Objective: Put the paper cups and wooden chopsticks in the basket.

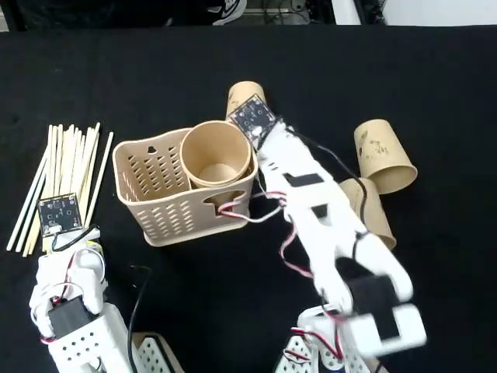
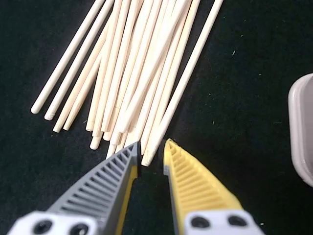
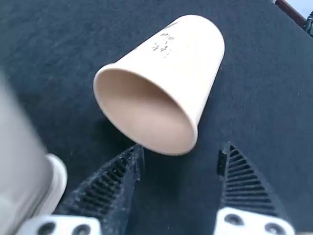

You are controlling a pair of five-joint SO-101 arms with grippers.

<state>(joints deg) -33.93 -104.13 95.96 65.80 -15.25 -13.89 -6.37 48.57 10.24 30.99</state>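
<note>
A beige basket (image 1: 155,203) stands left of centre with a paper cup (image 1: 215,151) upright inside it. Behind it another paper cup (image 3: 161,93) lies on its side, its mouth facing my right gripper (image 3: 178,154), which is open and just short of the rim. In the high view this cup (image 1: 240,95) is partly hidden by the right arm (image 1: 311,194). Wooden chopsticks (image 2: 132,73) lie in a loose bundle at the far left (image 1: 66,163). My left gripper (image 2: 151,147) is narrowly open right at their near ends and holds nothing.
Two more paper cups lie on their sides on the black cloth at the right, one (image 1: 382,155) farther back and one (image 1: 373,210) beside the right arm. The basket's rim (image 2: 301,132) shows at the edge of the left wrist view.
</note>
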